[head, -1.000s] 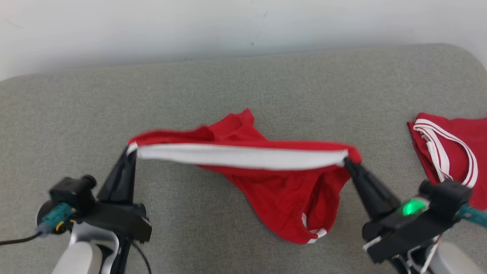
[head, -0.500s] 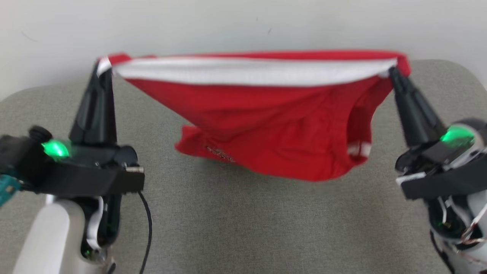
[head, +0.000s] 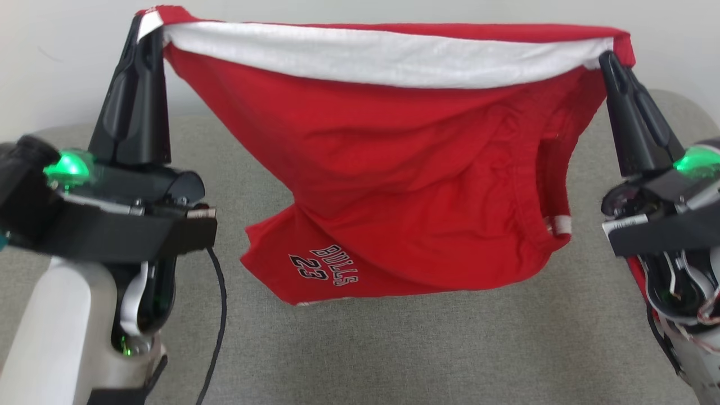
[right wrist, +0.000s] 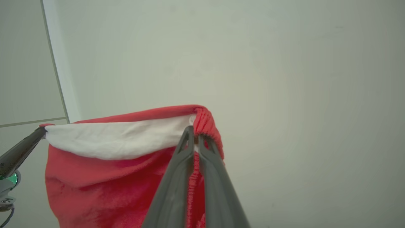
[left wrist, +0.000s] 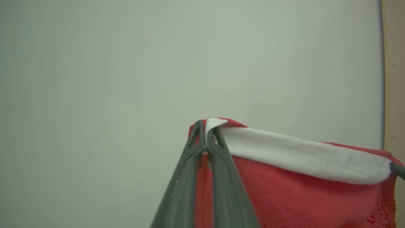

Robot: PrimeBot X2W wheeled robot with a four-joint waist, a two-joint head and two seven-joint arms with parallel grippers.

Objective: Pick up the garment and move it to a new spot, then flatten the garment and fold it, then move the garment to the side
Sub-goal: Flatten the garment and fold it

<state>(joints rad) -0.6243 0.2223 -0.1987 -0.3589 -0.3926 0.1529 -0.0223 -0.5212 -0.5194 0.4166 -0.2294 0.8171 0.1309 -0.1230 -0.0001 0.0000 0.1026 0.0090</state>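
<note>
- The red jersey shorts with a broad white side stripe hang in the air, stretched between my two arms. They are clear of the grey fabric-covered worktop (head: pixel 427 349) below.
- The white side stripe runs nearly taut from side to side. I judge this is so that the cloth drops open under its own weight rather than bunching.
- The lower hem sags unevenly. The leg with the black-and-white "BULLS 23" print (head: pixel 323 265) hangs lowest, and a fold gathers toward my right side.
- My left pincer (head: pixel 147 25) is pressed together on the side stripe's left end, at the leg hem, with red cloth caught between its fingers.
- My right pincer (head: pixel 610 59) is likewise pinching the right corner, at the ribbed red edge.
- Both pincers point upward and stand well apart, which holds the span wide.
- Behind the shorts is the pale plain wall (head: pixel 56 67).
- I judge this to be the carrying step. Laying the shorts down flat comes next, and the gathered right side may need smoothing.
</note>
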